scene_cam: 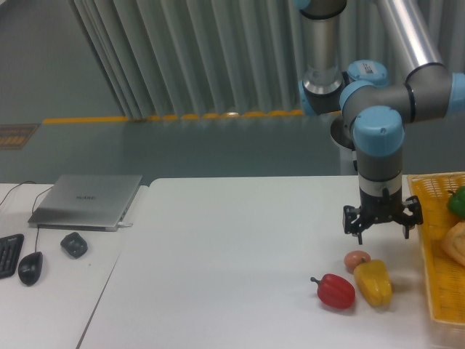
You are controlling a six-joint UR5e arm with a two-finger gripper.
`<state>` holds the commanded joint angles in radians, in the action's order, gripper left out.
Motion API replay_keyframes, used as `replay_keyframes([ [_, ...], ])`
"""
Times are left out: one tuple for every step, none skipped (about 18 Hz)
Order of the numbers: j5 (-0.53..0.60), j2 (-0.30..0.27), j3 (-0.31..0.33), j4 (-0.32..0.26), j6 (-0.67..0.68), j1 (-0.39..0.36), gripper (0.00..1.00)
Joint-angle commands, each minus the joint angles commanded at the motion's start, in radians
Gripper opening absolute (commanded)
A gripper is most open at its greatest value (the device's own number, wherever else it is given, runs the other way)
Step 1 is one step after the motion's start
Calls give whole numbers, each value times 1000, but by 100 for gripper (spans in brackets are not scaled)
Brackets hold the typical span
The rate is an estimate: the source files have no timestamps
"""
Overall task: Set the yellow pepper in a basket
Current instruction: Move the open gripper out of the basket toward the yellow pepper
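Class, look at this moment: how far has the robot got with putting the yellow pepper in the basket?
Done so far: little beyond the approach. The hand hangs open and empty above the yellow pepper. In hand: nothing. The pepper lies on the table beside the red pepper and the small orange-pink item. Left: descend, grip, lift, and carry it right to the basket.
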<state>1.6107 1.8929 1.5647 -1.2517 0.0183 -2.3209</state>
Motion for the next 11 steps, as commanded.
replay_keyframes([
  [-18,2,-3,0,8,6,100],
  [-29,2,-5,0,17,9,100],
  [-29,9,-12,0,29,9,100],
  [-32,21,-27,0,44,11,100],
  [-34,32,-31,0,55,14,100],
  [-32,44,-31,0,57,23,100],
  [-31,51,-31,0,57,26,100],
  [-31,54,-32,0,60,26,100],
  [-32,58,-35,2,61,26,100],
  [-32,60,-37,6,63,28,100],
  [-34,63,-37,6,65,26,100],
])
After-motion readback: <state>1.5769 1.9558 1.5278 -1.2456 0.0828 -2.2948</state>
